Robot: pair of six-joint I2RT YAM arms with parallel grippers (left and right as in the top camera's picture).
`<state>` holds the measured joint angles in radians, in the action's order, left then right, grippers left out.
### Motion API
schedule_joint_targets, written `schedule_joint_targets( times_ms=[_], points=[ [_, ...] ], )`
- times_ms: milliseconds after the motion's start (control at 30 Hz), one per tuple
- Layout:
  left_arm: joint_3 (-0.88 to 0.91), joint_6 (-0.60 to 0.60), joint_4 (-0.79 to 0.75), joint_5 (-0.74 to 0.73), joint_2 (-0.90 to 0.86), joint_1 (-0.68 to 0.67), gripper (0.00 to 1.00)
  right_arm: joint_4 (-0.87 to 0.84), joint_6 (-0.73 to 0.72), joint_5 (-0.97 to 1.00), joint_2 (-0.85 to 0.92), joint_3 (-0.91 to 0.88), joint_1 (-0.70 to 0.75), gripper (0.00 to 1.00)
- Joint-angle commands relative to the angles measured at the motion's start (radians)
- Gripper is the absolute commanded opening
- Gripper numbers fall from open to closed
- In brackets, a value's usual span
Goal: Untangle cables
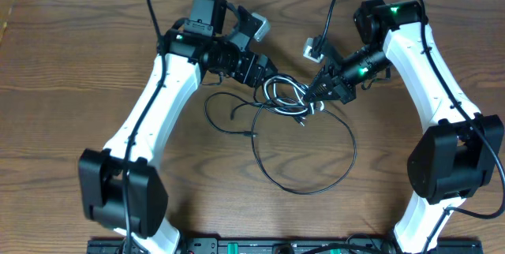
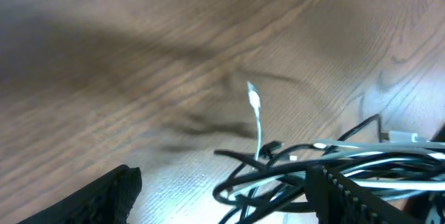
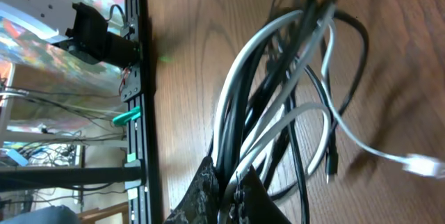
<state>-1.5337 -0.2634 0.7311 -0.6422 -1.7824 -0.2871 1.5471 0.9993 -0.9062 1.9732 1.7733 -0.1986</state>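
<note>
The black cable (image 1: 304,189) and the white cable (image 1: 278,90) hang knotted together above mid-table between my grippers. The black one runs out in a big loop toward the front and a smaller loop to the left (image 1: 217,116). My right gripper (image 1: 319,95) is shut on the bundle of black and white strands (image 3: 278,78), with the fingers (image 3: 233,182) pinching several of them. My left gripper (image 1: 265,71) is open at the bundle's left side. In the left wrist view its fingers (image 2: 229,200) are wide apart, the tangle (image 2: 292,172) lies by the right finger, and a white plug end (image 2: 254,99) sticks up.
A black plug end (image 3: 332,165) and a white plug end (image 3: 421,165) hang loose beside the bundle. A black rail (image 3: 139,78) runs along the table's front edge (image 1: 276,246). Thick black arm cords arch over the back (image 1: 339,1).
</note>
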Motion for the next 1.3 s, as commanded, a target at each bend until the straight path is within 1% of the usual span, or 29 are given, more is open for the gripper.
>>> schedule_joint_targets(
  times_ms=[0, 267, 667, 800, 833, 900, 1033, 1100, 1167, 1200, 1233, 1267],
  points=[
    [0.001, -0.017, 0.006, -0.06, -0.025, 0.0, 0.8, 0.001, 0.032, -0.068, 0.003, -0.002, 0.003, 0.01],
    [0.022, -0.017, -0.001, -0.091, -0.028, -0.009, 0.8, 0.002, 0.031, -0.077, 0.003, -0.002, 0.004, 0.01],
    [0.058, -0.017, 0.0, -0.092, -0.03, -0.078, 0.8, 0.003, 0.031, -0.099, 0.003, 0.0, 0.016, 0.01],
    [0.058, -0.016, -0.029, -0.09, -0.039, -0.098, 0.8, 0.006, 0.031, -0.104, 0.003, 0.0, 0.016, 0.01],
    [0.058, -0.016, -0.042, -0.09, -0.045, -0.103, 0.77, 0.008, 0.031, -0.106, 0.003, 0.0, 0.016, 0.01],
    [0.058, 0.009, -0.087, -0.09, -0.069, -0.108, 0.73, 0.01, 0.031, -0.107, 0.003, 0.0, 0.016, 0.01],
    [0.058, 0.132, -0.175, -0.035, -0.115, -0.1, 0.52, 0.016, 0.031, -0.106, 0.003, 0.0, 0.016, 0.01],
    [0.058, 0.172, -0.2, -0.021, -0.121, -0.086, 0.44, 0.016, 0.031, -0.106, 0.003, 0.0, 0.018, 0.01],
    [0.058, 0.172, -0.206, -0.02, -0.117, -0.069, 0.27, 0.012, 0.03, -0.108, 0.003, 0.0, 0.021, 0.01],
    [0.058, 0.172, -0.207, -0.02, -0.114, -0.06, 0.21, 0.01, 0.03, -0.111, 0.003, 0.0, 0.025, 0.01],
    [0.058, 0.174, -0.206, -0.02, -0.112, -0.051, 0.11, 0.008, 0.026, -0.113, 0.003, 0.0, 0.029, 0.01],
    [0.058, 0.186, -0.206, -0.02, -0.111, -0.041, 0.08, 0.003, 0.025, -0.119, 0.003, 0.0, 0.035, 0.01]
  ],
)
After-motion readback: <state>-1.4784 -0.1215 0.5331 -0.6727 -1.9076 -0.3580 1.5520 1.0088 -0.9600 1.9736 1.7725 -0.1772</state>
